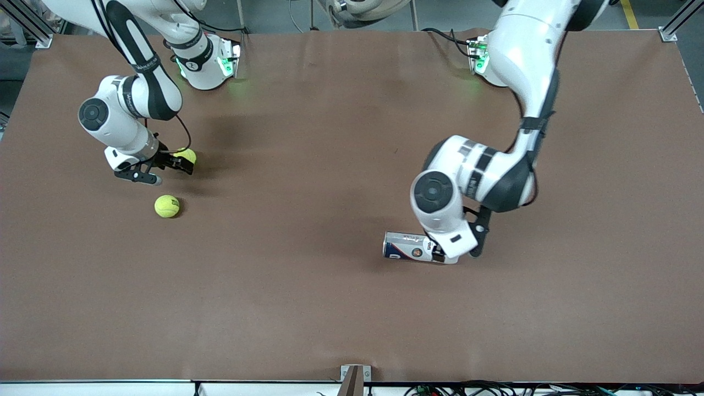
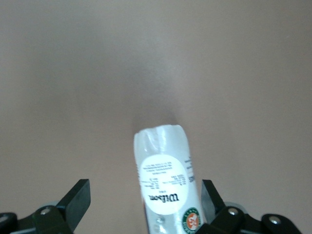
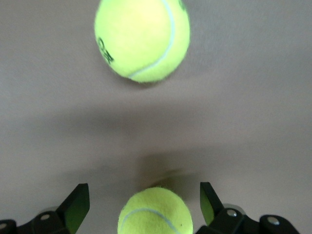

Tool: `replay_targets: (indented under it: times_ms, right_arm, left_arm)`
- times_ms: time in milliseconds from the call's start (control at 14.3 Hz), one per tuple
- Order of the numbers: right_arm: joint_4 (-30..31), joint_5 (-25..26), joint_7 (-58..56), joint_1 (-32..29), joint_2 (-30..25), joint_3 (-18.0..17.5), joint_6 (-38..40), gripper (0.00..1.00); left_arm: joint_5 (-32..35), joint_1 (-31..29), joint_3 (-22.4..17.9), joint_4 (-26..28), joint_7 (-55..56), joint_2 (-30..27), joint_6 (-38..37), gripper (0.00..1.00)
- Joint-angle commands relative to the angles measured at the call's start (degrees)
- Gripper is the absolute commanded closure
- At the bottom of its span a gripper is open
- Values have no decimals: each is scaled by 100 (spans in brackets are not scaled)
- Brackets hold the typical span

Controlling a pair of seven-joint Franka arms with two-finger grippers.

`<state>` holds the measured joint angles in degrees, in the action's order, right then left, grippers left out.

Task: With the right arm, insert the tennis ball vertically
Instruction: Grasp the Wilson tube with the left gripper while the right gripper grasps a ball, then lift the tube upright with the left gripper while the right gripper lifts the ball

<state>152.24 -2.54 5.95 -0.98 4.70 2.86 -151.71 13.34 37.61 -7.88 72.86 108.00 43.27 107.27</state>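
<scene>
Right hand (image 1: 165,168) low over bench (image 1: 308,308), fingers apart around tennis ball (image 3: 155,214); second ball (image 1: 166,206) nearer camera. Left hand (image 2: 146,209) fingers apart well above lying can (image 1: 410,246).

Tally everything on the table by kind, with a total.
Tennis balls: 2, one free on the table, one between the open fingers of the right end effector.
Ball cans: 1, lying on its side below the open fingers of the left end effector.
Total: 3
</scene>
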Motion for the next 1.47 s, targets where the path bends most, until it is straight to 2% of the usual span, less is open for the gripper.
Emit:
replay_targets:
  times_ms: [0,280,420,560,630,699,769,909,979,1399]
  right_arm:
    - [183,-80,82,54,-48,4,-34,0]
    - [306,-89,100,54,-66,-4,159,0]
    - [306,-89,100,46,-75,-4,370,0]
    - [298,-89,100,54,-75,4,493,7]
    - [289,-89,100,54,-75,4,520,17]
    - [280,-89,100,54,-75,4,520,32]
    - [280,-89,100,72,-75,4,520,53]
    - [236,-89,100,81,-66,4,538,88]
    - [201,-89,91,81,-66,-4,538,97]
    - [-904,-98,99,63,-66,4,1801,100]
  left_arm:
    - [125,553,-564,-246,440,488,294,0]
    - [133,905,-863,-246,923,788,471,0]
    - [133,915,-855,-237,1126,823,471,0]
    - [142,897,-899,-237,1337,824,471,0]
    - [133,906,-960,-237,1434,824,471,0]
    - [133,906,-987,-237,1539,824,479,0]
    - [142,897,-987,-237,1592,832,532,0]
    - [142,897,-987,-211,1602,885,567,0]
    - [133,897,-987,-219,1636,920,585,0]
    - [116,897,-969,-193,1760,999,761,0]
